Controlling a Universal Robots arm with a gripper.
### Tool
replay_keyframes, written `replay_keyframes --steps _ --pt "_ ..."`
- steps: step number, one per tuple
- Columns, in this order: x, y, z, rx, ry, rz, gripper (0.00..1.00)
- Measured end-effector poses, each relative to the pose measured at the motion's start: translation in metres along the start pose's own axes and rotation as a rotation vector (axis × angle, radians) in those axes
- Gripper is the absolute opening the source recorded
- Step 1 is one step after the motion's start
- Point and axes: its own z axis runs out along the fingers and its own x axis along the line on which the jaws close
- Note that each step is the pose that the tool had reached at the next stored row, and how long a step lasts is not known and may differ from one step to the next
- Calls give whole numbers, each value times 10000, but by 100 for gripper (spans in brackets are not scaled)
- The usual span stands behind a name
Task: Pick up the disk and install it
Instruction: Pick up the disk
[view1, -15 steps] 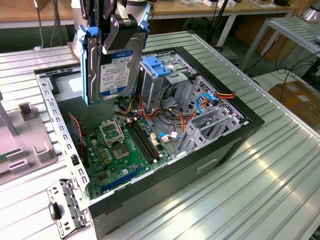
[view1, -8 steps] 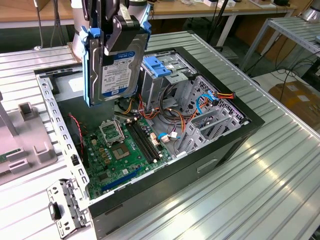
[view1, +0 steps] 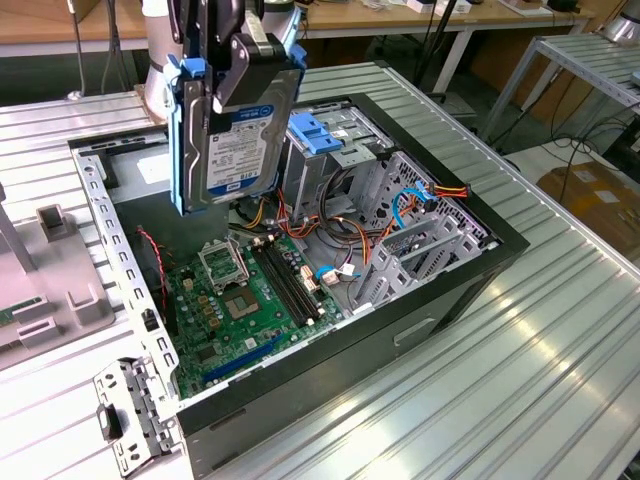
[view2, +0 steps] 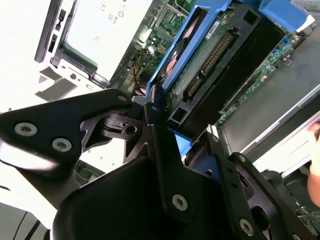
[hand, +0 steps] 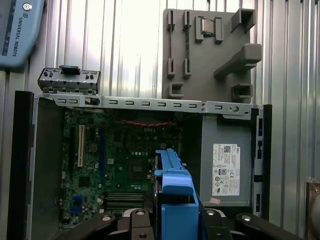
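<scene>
Here a black gripper (view1: 238, 60) clamps the grey blue-railed disk (view1: 240, 140) over the open black case (view1: 400, 345) on a ribbed aluminium tabletop (view1: 520, 400)

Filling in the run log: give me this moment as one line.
gripper: shut on disk | disk: upright, held over open computer case | installed: no

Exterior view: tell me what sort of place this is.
Probably a robotics lab bench: an open computer case lies on a ribbed metal table, workbenches stand behind, and the claw holds the disk above it.
</scene>
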Motion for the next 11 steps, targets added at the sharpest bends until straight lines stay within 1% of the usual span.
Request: replay_keyframes --steps 7,11 --pt "61 -23 -3 0 0 0 37" --pt "84 -34 -5 0 -1 0 37"
